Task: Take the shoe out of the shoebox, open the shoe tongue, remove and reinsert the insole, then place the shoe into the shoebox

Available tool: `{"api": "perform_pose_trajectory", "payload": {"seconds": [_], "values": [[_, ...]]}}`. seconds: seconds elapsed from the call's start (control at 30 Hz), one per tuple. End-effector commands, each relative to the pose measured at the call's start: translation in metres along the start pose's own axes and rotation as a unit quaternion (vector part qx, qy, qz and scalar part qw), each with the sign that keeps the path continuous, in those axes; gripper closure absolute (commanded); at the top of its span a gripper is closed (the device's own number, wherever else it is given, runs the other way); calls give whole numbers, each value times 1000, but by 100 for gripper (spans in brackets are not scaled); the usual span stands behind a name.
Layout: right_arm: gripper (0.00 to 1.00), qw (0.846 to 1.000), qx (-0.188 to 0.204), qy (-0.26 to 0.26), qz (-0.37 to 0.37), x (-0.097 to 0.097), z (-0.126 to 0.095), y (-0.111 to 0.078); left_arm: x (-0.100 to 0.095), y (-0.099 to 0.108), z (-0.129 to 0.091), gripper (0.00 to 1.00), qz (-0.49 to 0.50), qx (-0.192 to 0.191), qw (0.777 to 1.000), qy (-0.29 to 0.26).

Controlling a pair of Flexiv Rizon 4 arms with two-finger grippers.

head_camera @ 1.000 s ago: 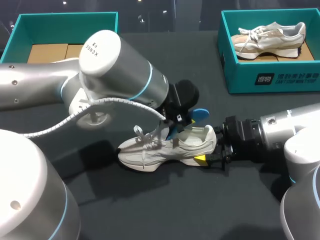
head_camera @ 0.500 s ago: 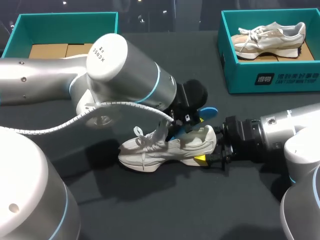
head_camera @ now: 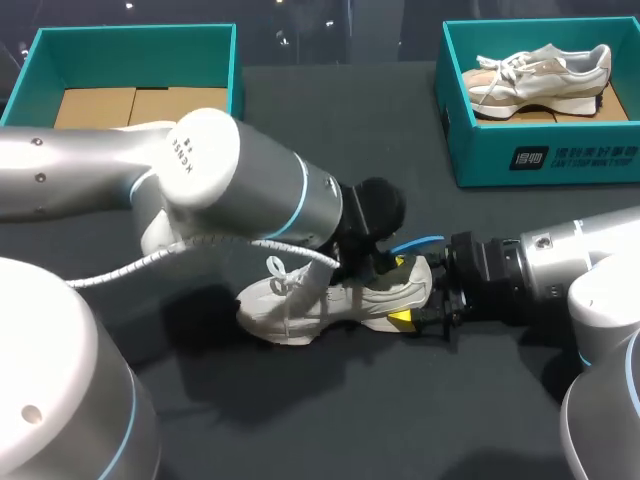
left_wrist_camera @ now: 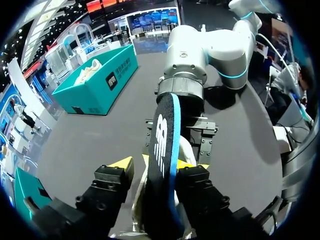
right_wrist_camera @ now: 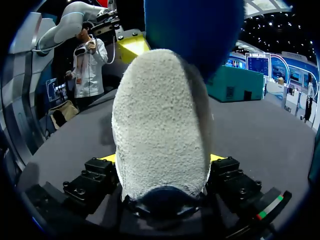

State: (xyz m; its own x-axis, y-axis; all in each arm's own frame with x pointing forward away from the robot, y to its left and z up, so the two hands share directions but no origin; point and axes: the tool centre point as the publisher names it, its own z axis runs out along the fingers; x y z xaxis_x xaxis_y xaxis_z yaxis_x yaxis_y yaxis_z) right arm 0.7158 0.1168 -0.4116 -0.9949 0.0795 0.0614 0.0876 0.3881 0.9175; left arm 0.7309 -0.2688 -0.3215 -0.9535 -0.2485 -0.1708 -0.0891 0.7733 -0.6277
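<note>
**A:** Where's the shoe (head_camera: 340, 300)?
**B:** Its heel is clamped between my right gripper (right_wrist_camera: 162, 165) fingers, spread heel-wide. The insole (left_wrist_camera: 162, 145) stands at my left gripper (left_wrist_camera: 157, 167). Whether it's pinched there, I can't tell.
**A:** Risk?
**B:** Pushing askew could buckle the insole or twist the heel free.

Robotics demo stand, exhibition hall: my L arm (head_camera: 230, 180) & R arm (head_camera: 560, 270), both silver w/ blue-ringed joints, meet over a dark matte worktop (head_camera: 330, 410). At its far corners sit a left teal shoebox (head_camera: 130, 42), brown card inside, & a right teal shoebox (head_camera: 540, 160) w/ a pale sneaker (head_camera: 540, 70). A second sneaker (head_camera: 340, 300) lies between the arms.
</note>
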Motion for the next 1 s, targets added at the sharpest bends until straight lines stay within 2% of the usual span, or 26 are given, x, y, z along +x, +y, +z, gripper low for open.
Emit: {"api": "perform_pose_trajectory", "payload": {"seconds": [0.03,0.2,0.33,0.37,0.4,0.43,0.53,0.67,0.83,1.0], "values": [[100,1000,2,-1,0,2,1,0,7,4,4,57,-8,10,1000,-24],[100,1000,2,-1,0,2,1,0,5,2,8,61,-10,17,999,-39],[100,1000,2,-1,0,2,1,0,3,2,11,71,-13,18,999,-42],[100,1000,2,-1,0,2,1,0,2,2,12,76,-13,18,999,-46],[100,1000,2,-1,0,2,1,0,2,2,13,85,-13,18,999,-46],[100,1000,2,-1,0,2,1,0,1,3,14,100,-14,17,999,-46],[100,1000,2,-1,0,2,1,0,-2,2,14,100,-18,15,999,-41],[100,1000,2,-1,0,2,1,0,-7,-6,3,100,-31,25,999,-11],[100,1000,2,-1,0,2,1,0,-2,-28,-15,100,-38,31,998,37],[100,1000,2,-1,0,2,1,0,12,-55,-33,100,-24,39,997,58]]}}
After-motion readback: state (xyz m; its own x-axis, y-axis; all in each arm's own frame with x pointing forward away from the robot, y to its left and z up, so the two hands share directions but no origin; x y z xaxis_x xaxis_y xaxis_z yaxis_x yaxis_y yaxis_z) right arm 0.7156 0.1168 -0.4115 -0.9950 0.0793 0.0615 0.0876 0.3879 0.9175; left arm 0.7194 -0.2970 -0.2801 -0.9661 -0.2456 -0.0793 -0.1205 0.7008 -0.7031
